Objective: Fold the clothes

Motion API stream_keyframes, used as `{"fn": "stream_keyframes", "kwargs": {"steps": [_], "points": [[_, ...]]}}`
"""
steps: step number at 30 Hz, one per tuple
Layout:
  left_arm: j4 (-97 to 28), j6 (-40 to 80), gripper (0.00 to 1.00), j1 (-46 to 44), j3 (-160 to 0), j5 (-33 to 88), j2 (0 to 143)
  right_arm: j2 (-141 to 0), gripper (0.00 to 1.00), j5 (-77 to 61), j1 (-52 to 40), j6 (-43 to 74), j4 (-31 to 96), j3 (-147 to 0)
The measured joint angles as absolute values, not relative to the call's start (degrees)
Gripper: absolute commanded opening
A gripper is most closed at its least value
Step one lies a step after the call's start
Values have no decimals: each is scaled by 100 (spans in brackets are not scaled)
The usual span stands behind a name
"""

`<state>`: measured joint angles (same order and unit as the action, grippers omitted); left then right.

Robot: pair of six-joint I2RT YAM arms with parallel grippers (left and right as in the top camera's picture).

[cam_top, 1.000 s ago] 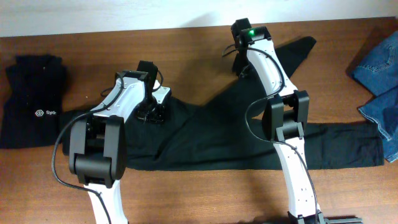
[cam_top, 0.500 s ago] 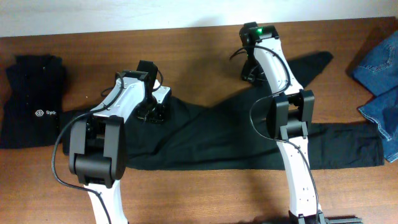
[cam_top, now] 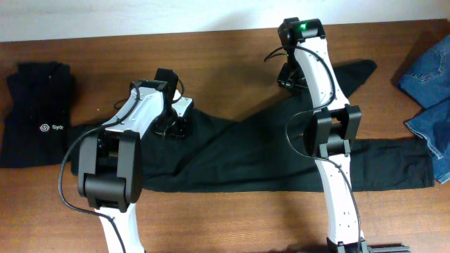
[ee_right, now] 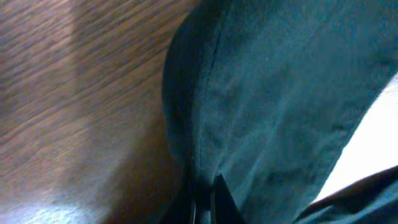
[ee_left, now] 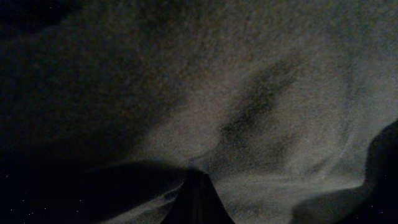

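- While the left gripper [cam_top: 171,128] stays clenched at the waist end of the black trousers [cam_top: 232,151], the right gripper [cam_top: 290,77] has travelled toward the far right of the table [cam_top: 211,56] over the last second.
- Its jaws, slightly apart a second ago, are now clamped on the edge of the upper trouser leg; the right wrist view shows the cloth's edge running down into the closed fingertips [ee_right: 205,186], with bare wood beside it.
- Carried along by that grip, the end of the upper leg now lies further right than it did, and the leg looks straighter.
- Seen from the left wrist, creases in the fabric [ee_left: 249,93] converge on the closed tip of the left gripper [ee_left: 196,186], which suggests a pinch holding the waist in place.
- Position of the garment: spread across the middle of the table, one leg lying flat toward the right edge, the other splayed diagonally toward the far side.
- Judgement: the splayed leg is being stretched out for laying over its partner; no fold is made yet.
- Containers: none in view. A folded black top [cam_top: 39,116] lies at the left, blue jeans [cam_top: 429,77] at the right, both apart from the grippers.
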<state>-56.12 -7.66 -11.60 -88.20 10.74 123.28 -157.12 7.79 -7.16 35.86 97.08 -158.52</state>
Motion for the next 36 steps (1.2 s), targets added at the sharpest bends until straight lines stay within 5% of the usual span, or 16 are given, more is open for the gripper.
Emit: {"fn": "stream_keyframes", "kwargs": {"steps": [19, 36], "points": [[-5629, -766, 1, -1144, -8820, 1100, 12328, -15399, 4, 746, -930, 2917, 9708, -15697], [-5666, -766, 1, -1105, -8823, 1094, 12328, -13277, 4, 1212, -458, 2661, 9708, -12315]]}}
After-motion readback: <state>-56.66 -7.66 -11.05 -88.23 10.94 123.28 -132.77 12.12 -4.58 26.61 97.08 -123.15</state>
